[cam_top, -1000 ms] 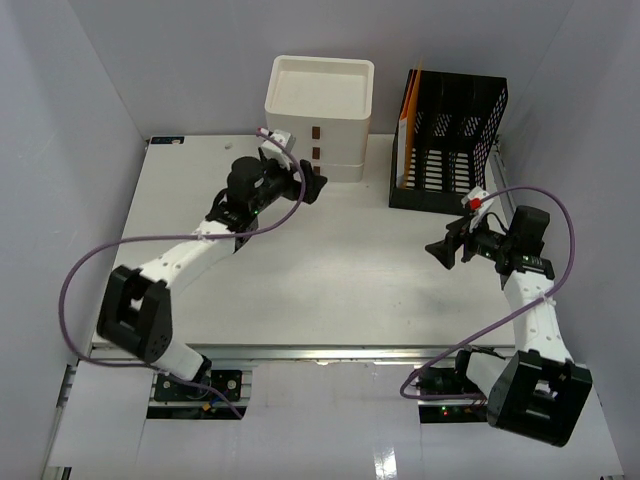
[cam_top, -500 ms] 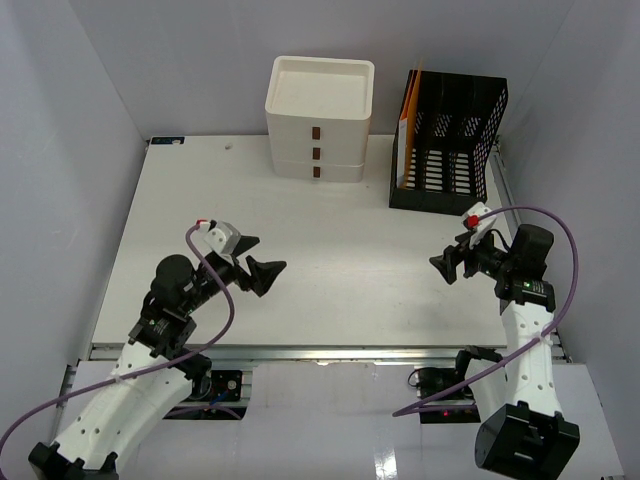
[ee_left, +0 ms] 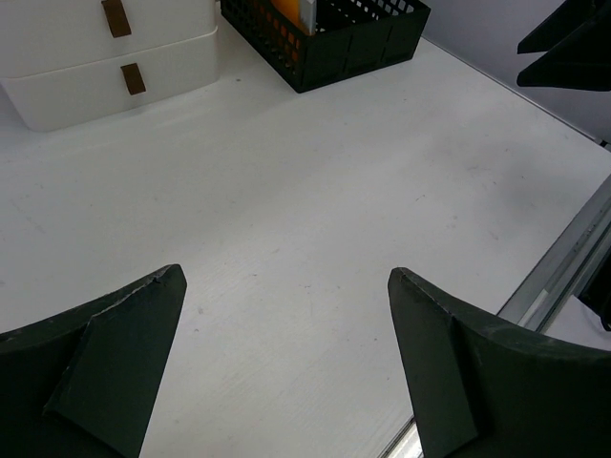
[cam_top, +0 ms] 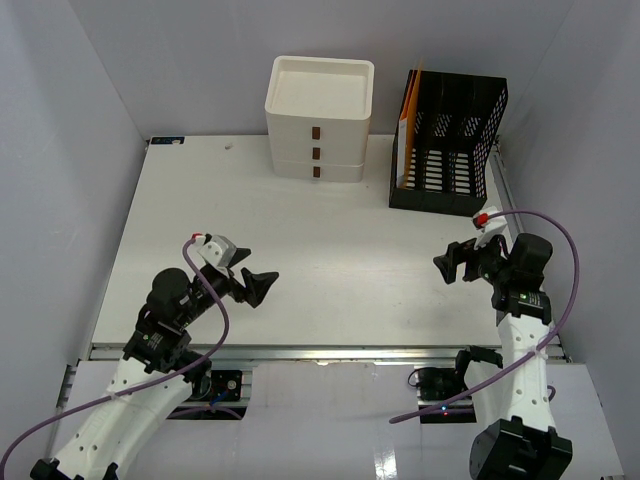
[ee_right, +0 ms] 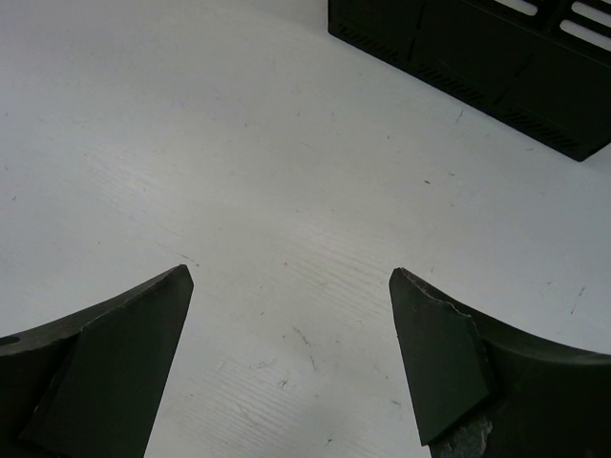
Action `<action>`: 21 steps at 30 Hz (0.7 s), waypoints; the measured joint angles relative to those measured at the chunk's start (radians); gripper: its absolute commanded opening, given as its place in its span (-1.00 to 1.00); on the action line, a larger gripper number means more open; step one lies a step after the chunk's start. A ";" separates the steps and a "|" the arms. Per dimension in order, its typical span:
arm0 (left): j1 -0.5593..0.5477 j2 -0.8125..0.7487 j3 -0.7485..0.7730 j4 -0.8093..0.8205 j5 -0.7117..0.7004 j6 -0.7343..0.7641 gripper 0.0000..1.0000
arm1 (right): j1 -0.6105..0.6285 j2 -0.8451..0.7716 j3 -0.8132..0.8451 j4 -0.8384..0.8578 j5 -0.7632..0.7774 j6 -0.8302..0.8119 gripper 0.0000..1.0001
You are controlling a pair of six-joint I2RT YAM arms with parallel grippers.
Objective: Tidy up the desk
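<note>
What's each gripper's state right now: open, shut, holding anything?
Left gripper: open, holding nothing.
Right gripper: open, holding nothing.

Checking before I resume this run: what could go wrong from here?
1. The right arm's purple cable loops wide beside the black mesh file organizer; a reach that way might snag it.
2. The left gripper and right gripper face each other over the desk, jaws open and empty; both heading for the centre could collide.
3. No loose item shows on the desk, so a grasp may close on nothing.
</note>
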 measured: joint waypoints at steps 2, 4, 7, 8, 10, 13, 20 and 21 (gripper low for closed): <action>0.000 0.003 0.000 -0.008 -0.005 0.000 0.96 | 0.000 -0.018 -0.013 0.003 0.028 0.025 0.80; 0.000 0.003 0.000 -0.012 -0.012 0.001 0.96 | 0.000 -0.034 -0.017 0.012 0.057 0.046 0.80; 0.000 0.003 0.000 -0.014 -0.024 0.001 0.96 | 0.000 -0.054 -0.017 0.037 0.103 0.078 0.80; 0.000 0.003 0.000 -0.015 -0.026 0.001 0.96 | 0.000 -0.057 -0.017 0.044 0.119 0.087 0.80; 0.000 0.004 0.000 -0.016 -0.029 0.001 0.96 | 0.000 -0.057 -0.017 0.052 0.146 0.105 0.80; 0.000 0.007 0.000 -0.016 -0.033 0.001 0.96 | 0.000 -0.056 -0.017 0.053 0.175 0.131 0.80; 0.000 0.008 0.000 -0.022 -0.048 0.001 0.96 | 0.000 -0.085 -0.017 0.058 0.221 0.150 0.80; 0.000 0.008 0.000 -0.024 -0.049 0.001 0.96 | 0.000 -0.093 -0.018 0.059 0.225 0.151 0.80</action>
